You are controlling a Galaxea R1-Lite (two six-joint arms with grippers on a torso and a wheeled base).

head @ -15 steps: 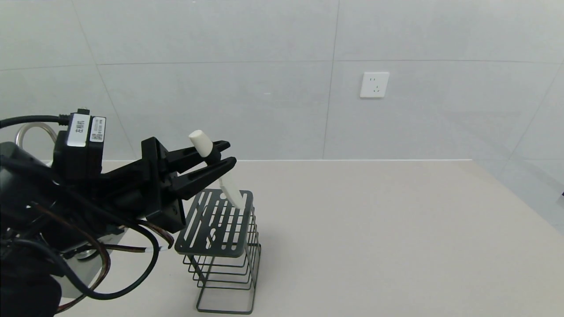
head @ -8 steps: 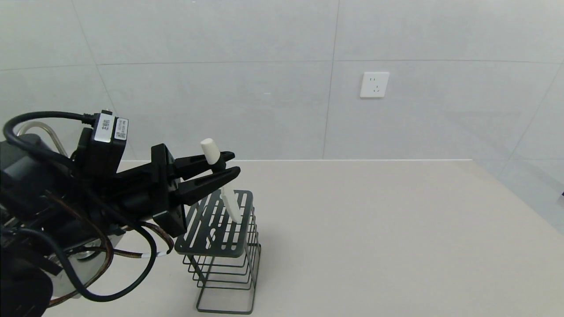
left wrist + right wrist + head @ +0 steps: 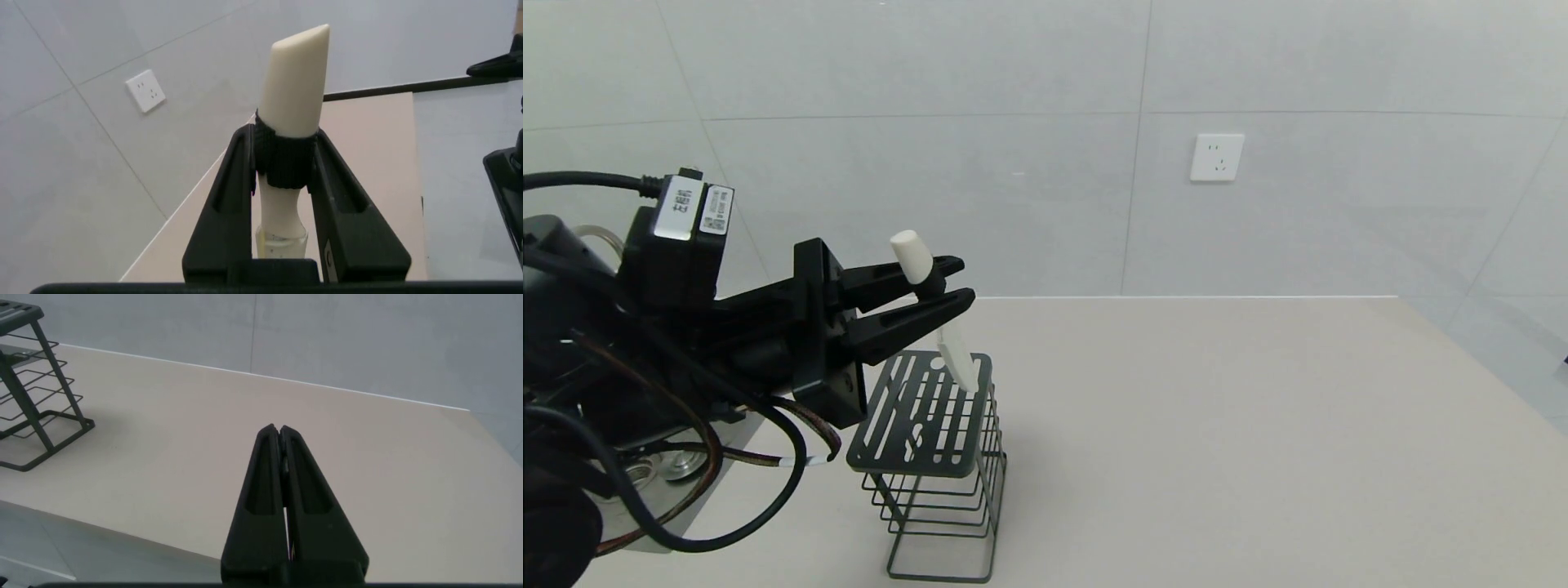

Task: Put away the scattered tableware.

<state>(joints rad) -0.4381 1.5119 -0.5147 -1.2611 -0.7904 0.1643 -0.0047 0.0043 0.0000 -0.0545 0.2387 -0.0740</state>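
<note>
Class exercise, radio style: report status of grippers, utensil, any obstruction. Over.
Left gripper shut on white knife, blade tip down at black rack top. Right gripper shut, empty, over table. No obstruction seen.

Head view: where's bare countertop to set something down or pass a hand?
Free: the whole countertop right of the wire rack, out to the back wall and right edge. Crowded: far left, where the left end effector holds a white knife at the rack's top.

We have open counter [image 3: 1241, 425] at the rack's [image 3: 923, 412] three o'clock; left gripper [image 3: 968, 279] and knife [image 3: 912, 256] crowd its ten o'clock.
</note>
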